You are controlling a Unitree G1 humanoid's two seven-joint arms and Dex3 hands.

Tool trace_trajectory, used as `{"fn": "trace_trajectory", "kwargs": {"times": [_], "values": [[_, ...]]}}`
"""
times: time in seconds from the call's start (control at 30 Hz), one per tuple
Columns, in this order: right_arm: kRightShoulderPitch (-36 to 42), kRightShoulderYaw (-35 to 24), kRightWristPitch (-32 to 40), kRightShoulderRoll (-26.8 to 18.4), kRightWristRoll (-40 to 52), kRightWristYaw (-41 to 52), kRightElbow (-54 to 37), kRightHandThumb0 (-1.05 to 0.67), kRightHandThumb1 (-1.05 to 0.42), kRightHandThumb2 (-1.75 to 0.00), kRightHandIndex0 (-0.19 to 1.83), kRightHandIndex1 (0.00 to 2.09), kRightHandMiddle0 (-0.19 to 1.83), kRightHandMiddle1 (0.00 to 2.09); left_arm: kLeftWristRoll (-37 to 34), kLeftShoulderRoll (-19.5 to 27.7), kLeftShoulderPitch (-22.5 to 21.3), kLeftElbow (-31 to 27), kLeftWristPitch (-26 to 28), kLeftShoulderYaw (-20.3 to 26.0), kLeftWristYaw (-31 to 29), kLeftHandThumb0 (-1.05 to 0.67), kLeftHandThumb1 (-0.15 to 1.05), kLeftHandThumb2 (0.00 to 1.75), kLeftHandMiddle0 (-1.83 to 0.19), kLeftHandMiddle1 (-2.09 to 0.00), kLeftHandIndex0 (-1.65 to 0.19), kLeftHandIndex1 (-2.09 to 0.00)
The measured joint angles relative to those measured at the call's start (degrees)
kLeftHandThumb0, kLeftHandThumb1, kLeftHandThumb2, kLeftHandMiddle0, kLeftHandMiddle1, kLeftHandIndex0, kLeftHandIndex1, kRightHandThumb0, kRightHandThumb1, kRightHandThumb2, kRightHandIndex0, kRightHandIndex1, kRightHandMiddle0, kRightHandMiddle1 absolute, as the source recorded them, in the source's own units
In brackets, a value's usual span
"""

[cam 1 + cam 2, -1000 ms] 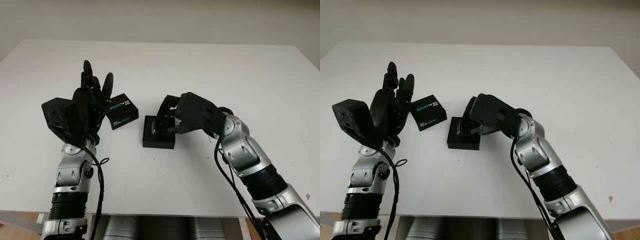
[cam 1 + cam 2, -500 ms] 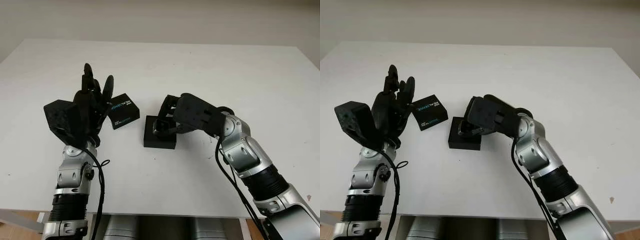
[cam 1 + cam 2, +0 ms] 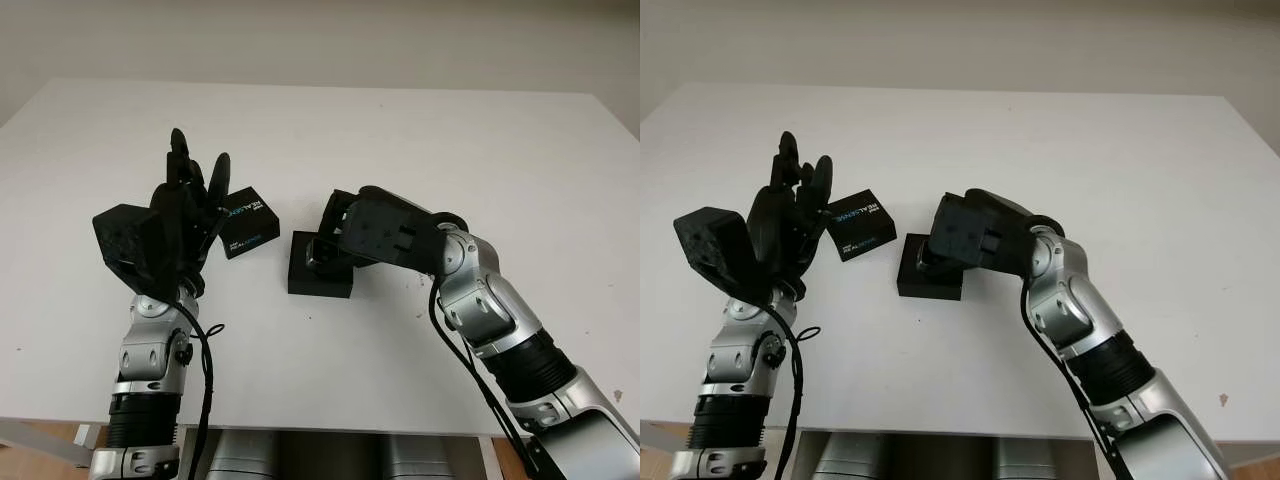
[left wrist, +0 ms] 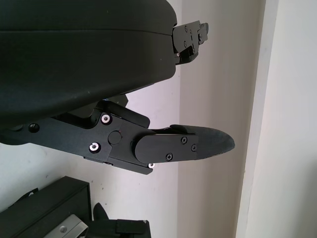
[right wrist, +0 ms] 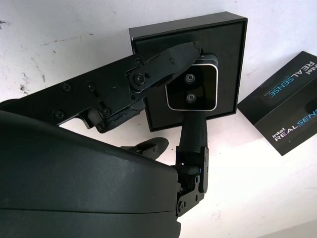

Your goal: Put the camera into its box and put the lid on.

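Note:
My right hand (image 3: 338, 238) is shut on the small silver-edged camera (image 5: 192, 88), fingers pinching it from two sides. The camera hangs just over the open black box (image 3: 320, 282), within the box's outline; whether it touches the bottom I cannot tell. The black lid (image 3: 247, 222), printed "intel REALSENSE", lies on the white table (image 3: 420, 130) just left of the box. My left hand (image 3: 190, 195) is open and held level above the table beside the lid's left edge, holding nothing.
The box and lid sit near the table's middle, a few centimetres apart. My right forearm (image 3: 495, 320) stretches from the bottom right toward the box. The table's front edge (image 3: 330, 428) runs close under both arms.
My right hand has turned slightly and stays over the box with the camera. My left arm has drifted a little to the right, nearer the lid.

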Motion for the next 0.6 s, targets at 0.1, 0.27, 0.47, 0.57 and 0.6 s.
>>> {"fn": "trace_trajectory", "kwargs": {"times": [0.1,0.27,0.47,0.57,0.6], "values": [[0.01,0.23,0.06,0.01,-0.63,-0.13,-0.25,-0.36,-0.97,-0.06,0.49,0.1,0.34,1.76,0.08,0.0,0.12,-0.24,0.02,-0.1,0.23,-0.69,1.05,0.41,0.19,-0.01,0.19,0.0],[0.07,0.3,-0.06,0.08,-0.81,-0.54,-0.26,-0.35,-0.99,-0.06,0.49,0.09,0.33,1.82,0.09,-0.04,0.43,-0.44,0.03,-0.14,0.5,-0.7,1.05,0.4,0.19,-0.02,0.19,0.0],[0.33,0.24,-1.67,-0.1,-0.66,-0.46,-0.37,-0.41,-1.0,-0.06,0.46,0.08,0.27,1.84,0.05,-0.11,0.77,-0.55,0.24,-0.14,0.58,-0.68,1.05,0.41,0.19,-0.01,0.19,0.0],[0.94,-0.25,-3.88,-1.28,0.46,1.37,-0.76,-0.49,-0.98,-0.05,0.28,0.03,0.02,1.42,0.05,-0.11,0.8,-0.64,0.42,-0.14,0.63,-0.69,1.05,0.41,0.19,-0.01,0.19,0.0],[0.95,-0.45,-4.52,-2.11,0.8,2.54,-0.97,-0.51,-0.98,-0.05,0.24,0.03,0.01,1.25,0.05,-0.11,0.81,-0.7,0.46,-0.14,0.65,-0.68,1.05,0.41,0.19,-0.01,0.19,0.0]]}}
